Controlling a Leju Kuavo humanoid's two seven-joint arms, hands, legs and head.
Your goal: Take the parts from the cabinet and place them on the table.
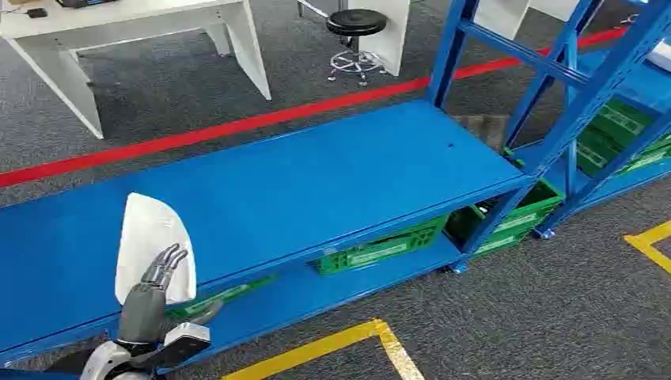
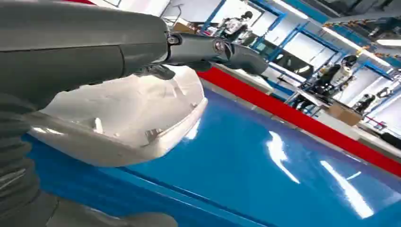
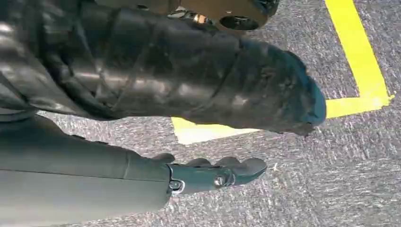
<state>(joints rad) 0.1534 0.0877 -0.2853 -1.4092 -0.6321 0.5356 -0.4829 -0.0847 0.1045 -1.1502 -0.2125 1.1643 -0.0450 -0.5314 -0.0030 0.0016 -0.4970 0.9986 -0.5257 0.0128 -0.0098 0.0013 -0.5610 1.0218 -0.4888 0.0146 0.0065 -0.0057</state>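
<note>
The left hand (image 1: 150,305) has a matte grey palm, darker metallic fingers (image 1: 168,261) and a silver wrist cuff. The right hand (image 3: 142,182) shows a smooth grey thumb, a silver screw at its dark tip, and a glossy black ribbed cover.

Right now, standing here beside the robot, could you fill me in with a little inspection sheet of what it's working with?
Surface: blue shelf top, bare apart from one part.
Job's things: white plastic part lying at the shelf's near edge.
Clutter: green crates on the lower shelf.
Hands: left hand rests on the white part, fingers over it; right hand hangs above the carpet, holding nothing.
Cables: nothing seen.
Surroundings: grey carpet with red tape line and yellow tape, white table, black stool.
</note>
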